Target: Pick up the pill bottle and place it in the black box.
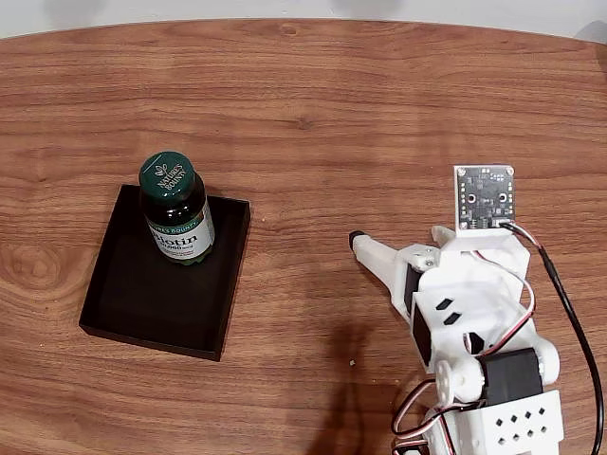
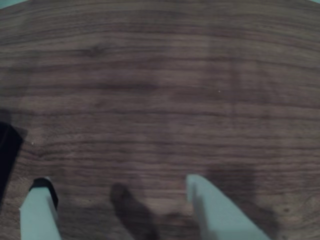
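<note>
The pill bottle (image 1: pixel 176 216), amber with a dark green cap and a "Biotin" label, stands upright inside the black box (image 1: pixel 152 299), near the box's far wall. My gripper (image 1: pixel 360 243) hovers over bare table to the right of the box, well apart from both, pointing towards the table's far edge. In the wrist view the gripper (image 2: pixel 117 184) is open: its two white fingers stand wide apart with only wood grain between them. One fingertip (image 2: pixel 44 186) carries a black pad. A dark corner of the black box (image 2: pixel 7 147) shows at the left edge of that view.
The wooden table (image 1: pixel 379 114) has a curved far edge at the top of the fixed view. The white arm body (image 1: pixel 474 322) with its cables and a small circuit board (image 1: pixel 485 197) occupies the lower right corner.
</note>
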